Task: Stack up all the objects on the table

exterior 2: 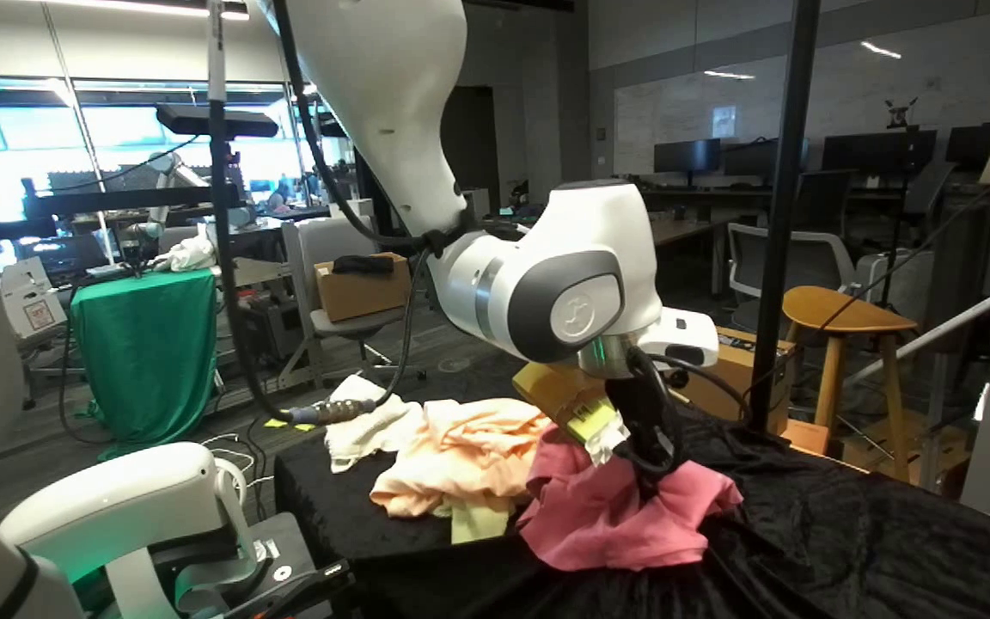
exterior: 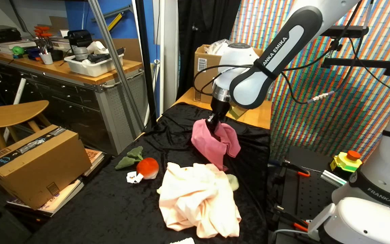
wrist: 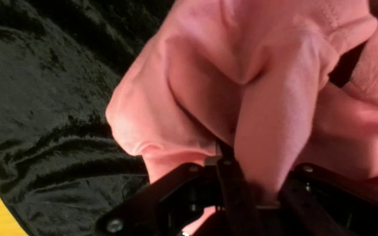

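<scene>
My gripper (wrist: 256, 177) is shut on a pink floppy fabric piece (wrist: 274, 105); a fold rises between the fingers and the fingertips are buried in it. In both exterior views the pink fabric (exterior: 208, 144) (exterior 2: 624, 524) hangs bunched around the gripper (exterior: 214, 128), low over the table (exterior: 113, 210). Whether its underside touches the black drape I cannot tell. Beside it a crumpled cream-peach cloth (exterior: 198, 200) (exterior 2: 461, 456) lies over a pale yellow-green cloth (exterior: 233, 182) (exterior 2: 479, 520), mostly covered. A red toy (exterior: 147, 166) with green leaves sits apart. A white textured piece (exterior 2: 370, 430) lies past the peach cloth.
A cardboard box (exterior: 220, 64) stands behind the arm on the bare wood end (exterior: 259, 113) of the table. Another cardboard box (exterior: 36, 166) is on books off the table's side. The arm's white base (exterior: 367, 217) and an emergency stop (exterior: 346, 162) are alongside.
</scene>
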